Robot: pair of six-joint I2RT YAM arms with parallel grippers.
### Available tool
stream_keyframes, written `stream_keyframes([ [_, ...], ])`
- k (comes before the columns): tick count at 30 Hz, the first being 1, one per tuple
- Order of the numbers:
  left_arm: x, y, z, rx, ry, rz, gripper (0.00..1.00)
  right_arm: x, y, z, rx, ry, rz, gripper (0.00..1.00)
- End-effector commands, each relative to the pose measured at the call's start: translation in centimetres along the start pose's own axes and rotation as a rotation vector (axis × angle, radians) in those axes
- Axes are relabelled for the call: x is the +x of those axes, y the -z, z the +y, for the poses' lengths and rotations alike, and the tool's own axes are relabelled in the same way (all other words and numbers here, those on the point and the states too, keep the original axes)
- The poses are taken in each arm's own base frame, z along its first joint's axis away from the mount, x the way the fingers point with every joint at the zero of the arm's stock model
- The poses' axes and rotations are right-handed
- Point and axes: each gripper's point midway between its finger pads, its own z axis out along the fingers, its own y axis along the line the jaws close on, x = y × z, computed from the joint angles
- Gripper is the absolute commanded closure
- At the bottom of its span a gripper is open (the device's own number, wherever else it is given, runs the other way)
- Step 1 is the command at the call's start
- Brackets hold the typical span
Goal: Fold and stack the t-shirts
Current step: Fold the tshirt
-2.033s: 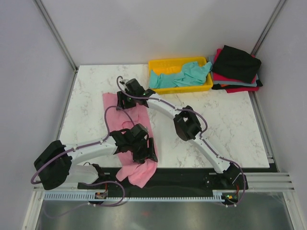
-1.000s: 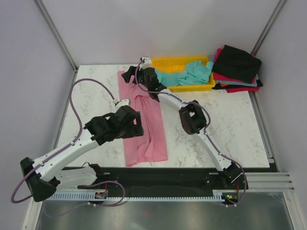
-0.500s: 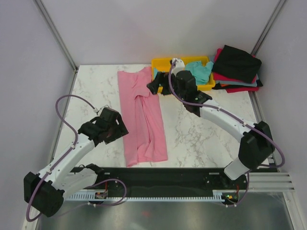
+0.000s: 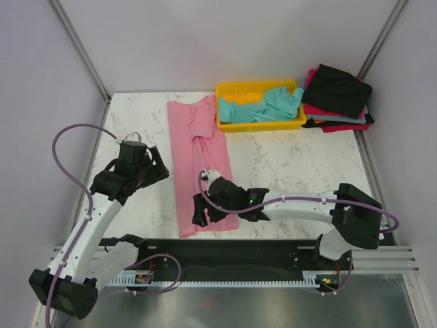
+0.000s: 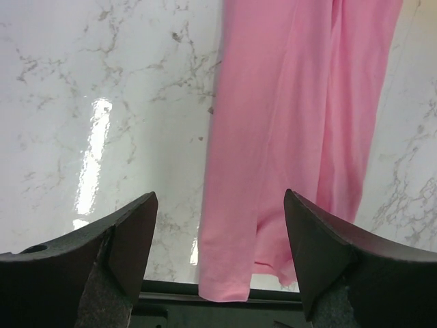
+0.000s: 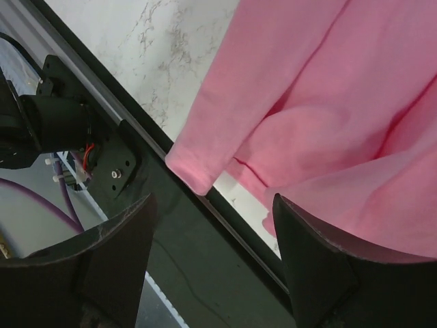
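The pink t-shirt (image 4: 205, 171) lies folded into a long narrow strip running from the far edge to the near edge of the table (image 4: 300, 164). My right gripper (image 4: 201, 209) hovers open over its near left corner; the right wrist view shows that pink corner (image 6: 321, 102) hanging past the table's edge, with nothing between the jaws (image 6: 213, 199). My left gripper (image 4: 158, 171) stands open left of the strip, apart from the pink cloth (image 5: 287, 123), jaws (image 5: 220, 198) empty. A teal t-shirt (image 4: 263, 106) lies crumpled in the yellow tray. A black t-shirt (image 4: 338, 89) tops a red one (image 4: 338, 125).
The yellow tray (image 4: 254, 125) stands at the far middle, just right of the pink strip's far end. The stack of folded shirts sits at the far right corner. A black rail (image 6: 205, 260) runs along the table's near edge below the right gripper.
My right arm has swung from the tray's side down to the pink shirt's near end, its jaws narrowing slightly. The left arm has drawn back to the left, off the shirt.
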Motion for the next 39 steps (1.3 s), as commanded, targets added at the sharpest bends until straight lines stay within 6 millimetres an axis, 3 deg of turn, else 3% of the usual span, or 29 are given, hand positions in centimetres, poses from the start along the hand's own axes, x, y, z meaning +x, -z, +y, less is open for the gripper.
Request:
stream_keyframes([
  [1, 0.2, 0.6, 2.3, -0.05, -0.095, -0.008, 0.17, 0.9, -1.7, 1.4, -0.023, -0.056, -0.008, 0.23],
  [5, -0.8, 1.6, 2.1, -0.02, -0.108, -0.077, 0.16, 2.0, -3.3, 3.3, -0.067, -0.058, 0.018, 0.27],
  [9, -1.0, 1.7, 2.1, -0.012, -0.111, -0.092, 0.16, 2.8, -4.9, 3.5, -0.07, -0.076, 0.048, 0.3],
  [17, -1.0, 1.6, 2.0, 0.001, -0.111, -0.11, 0.16, 2.2, -5.8, 4.3, -0.089, -0.073, 0.038, 0.39],
  [18, -1.0, 1.5, 2.1, -0.002, -0.113, -0.107, 0.16, 2.4, -6.0, 4.3, -0.088, -0.07, 0.044, 0.42],
  [19, -0.9, 1.5, 2.1, -0.002, -0.114, -0.105, 0.16, 2.3, -6.1, 4.4, -0.091, -0.069, 0.044, 0.53],
  [21, -0.9, 1.5, 2.1, -0.001, -0.114, -0.106, 0.16, 2.4, -6.3, 4.6, -0.096, -0.068, 0.054, 0.62],
  [25, -1.0, 1.6, 2.1, 0.0, -0.112, -0.114, 0.16, 2.2, -6.0, 5.2, -0.114, -0.072, 0.062, 0.9],
  [28, -1.1, 1.6, 2.1, -0.003, -0.112, -0.116, 0.16, 1.0, -5.1, 6.1, -0.12, -0.037, 0.055, 1.0],
  [32, -1.1, 1.6, 2.3, -0.01, -0.109, -0.123, 0.16, -2.5, -3.6, 10.4, -0.234, 0.029, -0.004, 1.0],
  [37, -1.3, 1.9, 2.4, -0.01, -0.103, -0.139, 0.16, -3.3, -3.4, 14.1, -0.396, 0.045, 0.015, 1.0],
  [39, -1.3, 1.9, 2.4, -0.012, -0.104, -0.139, 0.16, -3.5, -3.6, 14.4, -0.411, 0.025, 0.013, 1.0],
])
